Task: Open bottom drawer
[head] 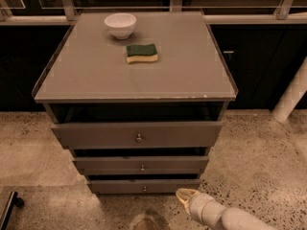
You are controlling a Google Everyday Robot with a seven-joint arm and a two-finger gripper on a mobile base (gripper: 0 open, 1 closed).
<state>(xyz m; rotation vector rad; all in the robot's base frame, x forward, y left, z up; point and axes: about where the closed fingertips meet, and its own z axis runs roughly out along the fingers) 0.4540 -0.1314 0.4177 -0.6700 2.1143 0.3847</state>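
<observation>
The bottom drawer [120, 186] is the lowest and narrowest of the cabinet's three grey-brown fronts, with a tiny round metal knob [144, 189] at its centre. It sits about flush with the drawers above. My gripper [185, 197] is low at the bottom of the view, just below and to the right of the bottom drawer's front, a short way right of the knob and not touching it. The white arm runs off to the lower right.
The middle drawer [110, 165] and the top drawer [96, 135] sit above it. On the cabinet top [96, 75] are a white bowl [120, 25] and a green-and-yellow sponge [142, 52]. Speckled floor surrounds the cabinet; a white post [292, 92] stands at right.
</observation>
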